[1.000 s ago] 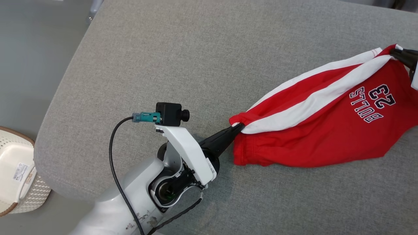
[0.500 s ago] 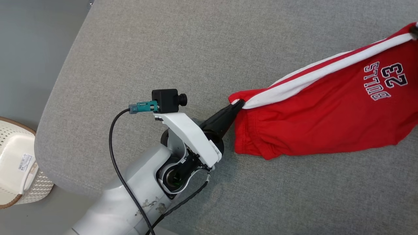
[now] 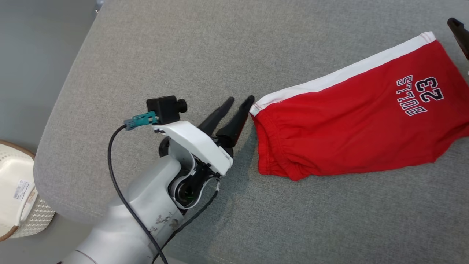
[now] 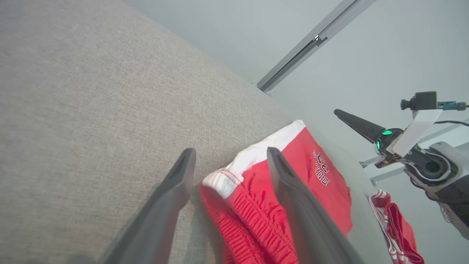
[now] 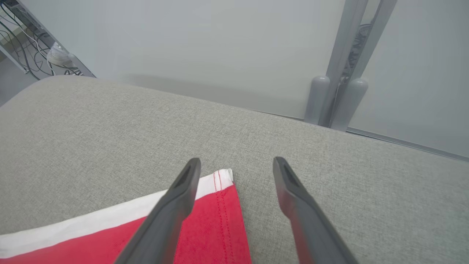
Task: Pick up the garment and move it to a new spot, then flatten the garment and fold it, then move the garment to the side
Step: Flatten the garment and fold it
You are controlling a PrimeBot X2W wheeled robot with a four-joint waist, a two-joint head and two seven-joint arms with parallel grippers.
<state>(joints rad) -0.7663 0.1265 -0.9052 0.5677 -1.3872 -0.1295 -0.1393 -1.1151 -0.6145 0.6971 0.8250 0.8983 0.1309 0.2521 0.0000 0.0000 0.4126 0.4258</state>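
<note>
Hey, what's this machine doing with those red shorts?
A two-armed robot is folding a pair of red shorts on a grey cushion. The shorts lie folded in half lengthwise on it. The left claw sits open at the waistband corner and the right claw sits open at the far leg hem, neither gripping the cloth. The first fold has just been made.

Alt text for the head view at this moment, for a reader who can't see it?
Red shorts with a white side stripe and BULLS 23 print lie folded in half on a grey cushion. The open left gripper points at their waistband corner; the right gripper shows at the upper right edge.
</note>
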